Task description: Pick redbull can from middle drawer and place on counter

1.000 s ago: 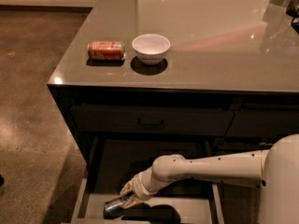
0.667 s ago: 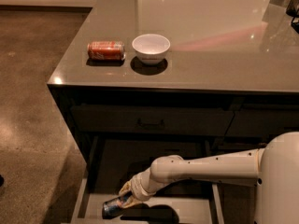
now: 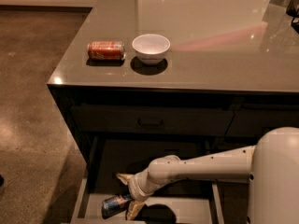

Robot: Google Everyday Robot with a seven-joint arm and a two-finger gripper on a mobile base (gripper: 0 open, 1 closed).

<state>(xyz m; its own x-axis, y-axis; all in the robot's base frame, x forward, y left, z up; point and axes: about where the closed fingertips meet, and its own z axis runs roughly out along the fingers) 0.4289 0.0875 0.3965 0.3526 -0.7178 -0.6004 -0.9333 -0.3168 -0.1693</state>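
The redbull can (image 3: 113,204), slim, silver and blue, lies on its side on the pale floor of the open middle drawer (image 3: 187,211) at the bottom of the view. My gripper (image 3: 128,194) reaches down into the drawer from the right on a white arm (image 3: 201,166). One tan finger (image 3: 123,177) is above the can's right end and the other finger (image 3: 135,209) is below it. The fingers stand apart, wider than the can. The counter (image 3: 210,45) is the glossy grey-brown top above the drawers.
An orange-red soda can (image 3: 106,50) lies on its side on the counter's front left, next to a white bowl (image 3: 151,48). A shut dark drawer front with a bar handle (image 3: 150,123) is above the open drawer. Brown floor lies to the left.
The gripper has shifted slightly over the can and its fingers now show wider apart. The can stays in about the same place on the drawer floor.
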